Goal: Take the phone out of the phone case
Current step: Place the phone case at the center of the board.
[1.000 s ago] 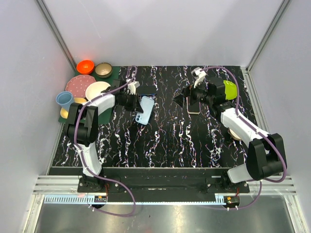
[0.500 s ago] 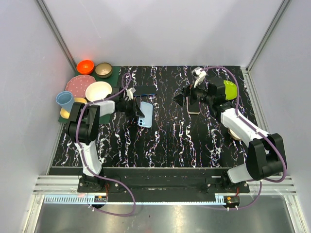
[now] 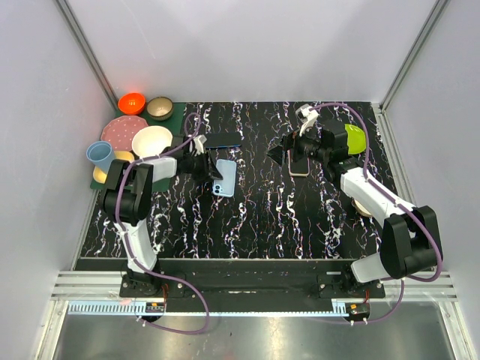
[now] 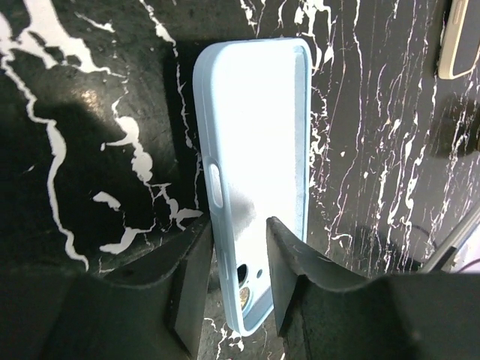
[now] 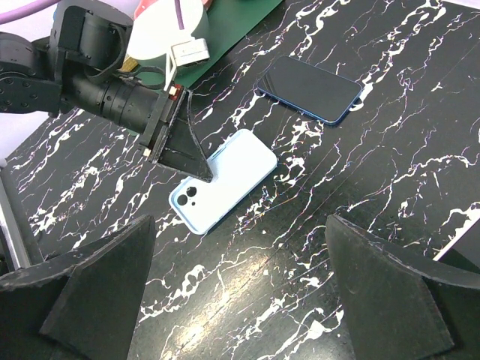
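The dark blue phone lies bare and screen-up on the black marbled table. Just in front of it the empty light blue phone case lies flat, hollow side up. My left gripper straddles the case's left long wall near the camera holes. Its jaws are slightly parted, with a thin gap on each side of the wall. My right gripper hovers wide open to the right, above the table, with nothing between its fingers.
A second phone with a pale rim lies under the right arm. Dishes crowd the back left: orange bowl, brown bowl, pink plate, white bowl, blue cup. A lime green object sits at the right.
The left gripper has moved down and set the case down flat. Its jaws have loosened from the case's wall. The right arm has not moved.
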Motion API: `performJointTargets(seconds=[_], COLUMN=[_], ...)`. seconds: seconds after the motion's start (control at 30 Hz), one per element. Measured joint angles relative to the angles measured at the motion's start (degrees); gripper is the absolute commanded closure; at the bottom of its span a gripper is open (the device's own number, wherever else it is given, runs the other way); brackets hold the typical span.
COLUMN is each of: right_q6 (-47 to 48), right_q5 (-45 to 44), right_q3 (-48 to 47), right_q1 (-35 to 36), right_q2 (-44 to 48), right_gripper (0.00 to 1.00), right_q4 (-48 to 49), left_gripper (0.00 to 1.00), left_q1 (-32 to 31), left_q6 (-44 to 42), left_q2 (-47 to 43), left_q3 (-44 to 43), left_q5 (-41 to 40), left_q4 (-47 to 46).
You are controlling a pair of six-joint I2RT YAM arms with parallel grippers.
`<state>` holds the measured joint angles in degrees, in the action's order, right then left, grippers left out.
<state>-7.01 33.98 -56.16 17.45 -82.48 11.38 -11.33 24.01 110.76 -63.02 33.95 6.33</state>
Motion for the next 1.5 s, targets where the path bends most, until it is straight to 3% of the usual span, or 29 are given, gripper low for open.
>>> performJointTargets(seconds=[0.63, 0.73, 0.83, 0.93, 1.2, 1.5], right_q6=[-0.15, -0.15, -0.15, -0.15, -0.17, -0.13], right_q5=[-0.02, -0.02, -0.02, -0.02, -0.02, -0.02], right_q3=[0.04, 0.04, 0.07, 0.07, 0.22, 0.28], right_q1=[0.00, 0.00, 0.00, 0.00, 0.00, 0.00], right_q2=[0.00, 0.00, 0.00, 0.00, 0.00, 0.02], right_gripper=[0.00, 0.00, 0.00, 0.00, 0.00, 0.00], right_q4=[0.00, 0.00, 0.02, 0.02, 0.39, 0.42], left_gripper=[0.61, 0.57, 0.41, 0.01, 0.01, 0.01], left_q1=[0.22, 0.24, 0.46, 1.16, 2.78, 2.78], left_q6=[0.46, 0.44, -0.07, -1.36, -5.57, -7.04], left_q2=[-6.05, -6.25, -6.67, -6.67, -2.51, 9.25], left_q3=[5.81, 5.75, 5.03, 1.46, -13.53, -22.32], left_q5=[-3.41, -3.50, -4.07, -4.81, -8.57, -8.94], left_q4=[-1.36, -1.33, -0.48, 1.57, 4.85, 10.32])
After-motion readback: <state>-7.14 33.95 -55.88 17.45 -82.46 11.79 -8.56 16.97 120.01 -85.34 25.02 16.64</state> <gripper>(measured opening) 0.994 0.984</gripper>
